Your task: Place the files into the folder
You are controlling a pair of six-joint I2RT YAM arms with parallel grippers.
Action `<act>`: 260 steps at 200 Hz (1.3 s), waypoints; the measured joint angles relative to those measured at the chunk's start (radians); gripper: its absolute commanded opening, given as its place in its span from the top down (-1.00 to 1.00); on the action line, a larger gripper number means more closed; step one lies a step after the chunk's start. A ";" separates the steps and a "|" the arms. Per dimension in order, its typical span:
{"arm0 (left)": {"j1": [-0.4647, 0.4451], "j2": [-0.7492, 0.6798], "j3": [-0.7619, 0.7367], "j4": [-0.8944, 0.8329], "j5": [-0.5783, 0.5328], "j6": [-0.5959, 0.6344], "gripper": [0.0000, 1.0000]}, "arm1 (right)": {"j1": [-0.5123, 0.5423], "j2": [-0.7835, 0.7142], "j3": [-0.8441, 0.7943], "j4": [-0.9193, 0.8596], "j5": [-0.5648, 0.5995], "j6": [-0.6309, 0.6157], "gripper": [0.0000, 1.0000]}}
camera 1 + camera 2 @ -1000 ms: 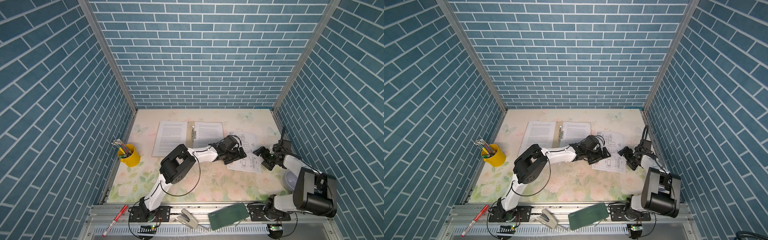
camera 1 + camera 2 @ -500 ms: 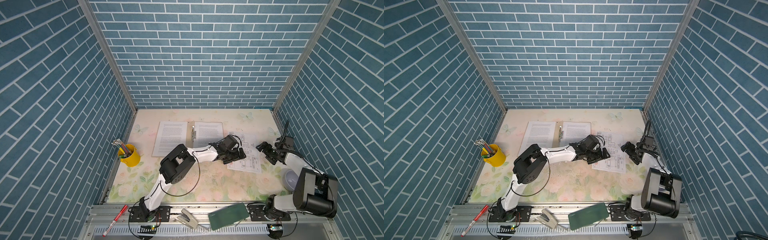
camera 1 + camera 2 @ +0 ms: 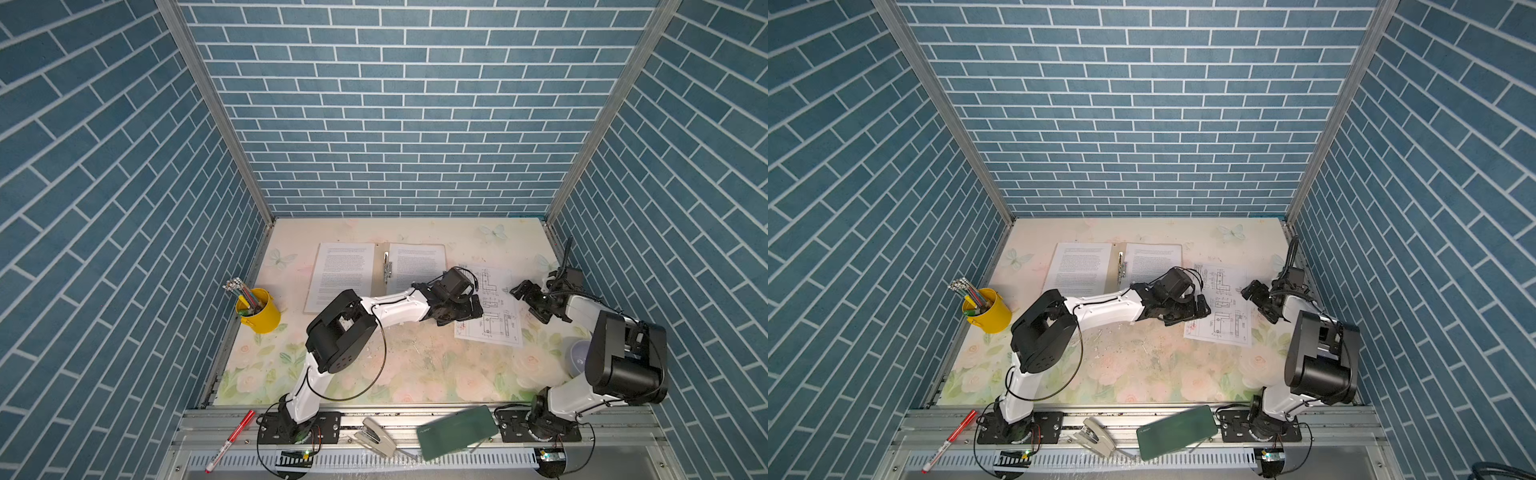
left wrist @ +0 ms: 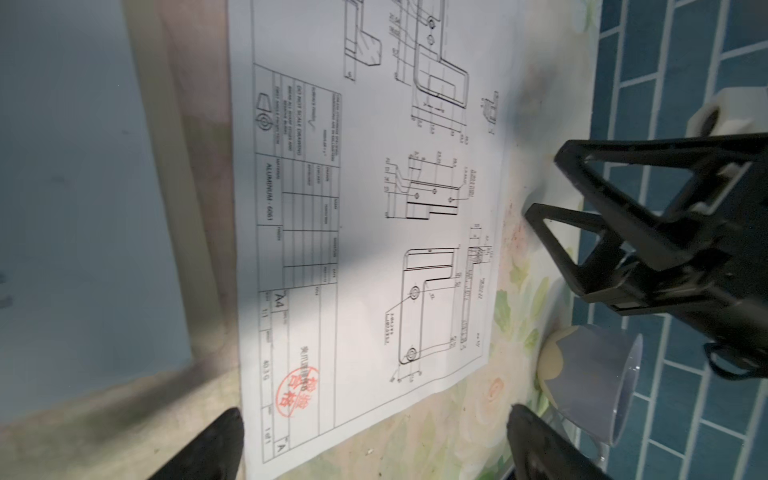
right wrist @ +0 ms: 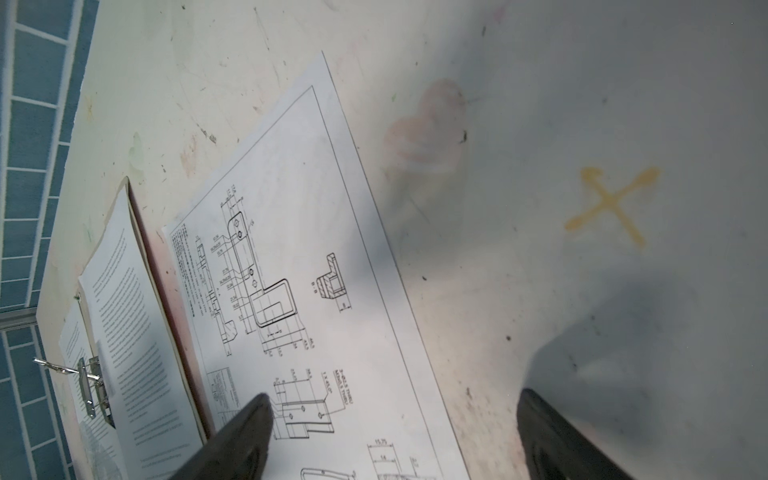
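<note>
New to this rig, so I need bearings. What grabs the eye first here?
An open tan folder lies at the back of the table, a text sheet on each half. Right of it lies a drawing sheet, with the open left gripper and open right gripper over its opposite edges.

Tan folder [image 3: 377, 286]; yellow cup [image 3: 261, 318]

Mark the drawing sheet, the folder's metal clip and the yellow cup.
drawing sheet [image 3: 496, 328], in a top view, lower printed area.
metal clip [image 3: 387, 270], in a top view, its middle.
yellow cup [image 3: 262, 318], in a top view, outer wall.
</note>
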 measured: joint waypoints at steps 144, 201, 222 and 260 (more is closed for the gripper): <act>-0.005 0.065 0.069 -0.109 0.019 0.037 -0.99 | 0.012 0.084 0.070 -0.018 -0.034 -0.036 -0.72; -0.006 0.090 0.097 -0.089 0.061 0.030 -0.99 | 0.022 0.089 0.070 -0.024 -0.085 -0.043 -0.70; -0.006 0.099 0.104 -0.075 0.075 0.024 -0.99 | 0.023 0.090 0.069 -0.023 -0.102 -0.043 -0.70; -0.006 0.108 0.107 -0.045 0.095 0.005 -0.99 | 0.022 0.093 0.061 -0.013 -0.135 -0.043 -0.67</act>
